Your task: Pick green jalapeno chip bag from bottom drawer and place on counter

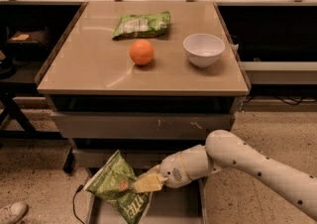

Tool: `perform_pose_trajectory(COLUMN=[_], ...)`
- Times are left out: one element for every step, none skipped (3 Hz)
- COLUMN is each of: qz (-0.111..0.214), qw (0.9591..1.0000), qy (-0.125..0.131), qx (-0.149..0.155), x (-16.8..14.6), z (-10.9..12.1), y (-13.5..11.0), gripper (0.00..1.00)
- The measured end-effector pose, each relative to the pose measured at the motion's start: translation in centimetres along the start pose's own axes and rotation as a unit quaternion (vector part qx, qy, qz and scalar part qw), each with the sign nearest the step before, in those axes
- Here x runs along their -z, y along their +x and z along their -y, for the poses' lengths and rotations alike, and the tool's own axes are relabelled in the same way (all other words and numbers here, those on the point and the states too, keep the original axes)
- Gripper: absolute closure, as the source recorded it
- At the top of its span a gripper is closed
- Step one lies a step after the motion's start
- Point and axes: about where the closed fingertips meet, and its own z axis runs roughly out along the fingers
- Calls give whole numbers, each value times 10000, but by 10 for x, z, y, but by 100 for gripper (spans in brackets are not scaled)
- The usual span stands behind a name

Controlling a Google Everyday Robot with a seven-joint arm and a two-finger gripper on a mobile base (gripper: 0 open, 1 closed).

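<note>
Green jalapeno chip bag (117,188) is at the front-left of the open bottom drawer (174,209), tilted, top corner up, left edge sticking out past the drawer's left wall. White lettering and a small orange spot face the camera. Can't tell if its lower end touches the drawer floor. Gripper (144,184) is low in front of the cabinet, over the drawer, clenched on the bag's right edge, tan fingers (151,182) pinching the foil. White arm (257,168) comes in from the lower right, elbow just below the two upper drawers (143,125), both closed. Counter (94,72) up top holds a paler green bag (142,25) at the back, an orange (141,52) near the middle, and a white bowl (203,49) to its right, all apart from each other. Shoe (11,212) and a black cable (77,202) on the floor at lower left.
</note>
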Motion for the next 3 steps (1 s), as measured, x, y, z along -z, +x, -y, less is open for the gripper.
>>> perform_pose_trajectory(qz=[85, 99, -54], qw=[9988, 9926, 9841], qy=[-220, -635, -781], qx=[432, 1034, 1594], x=[-9, -13, -10], z=[-19, -57, -97], y=[-40, -100, -156], gripper=[100, 100, 100])
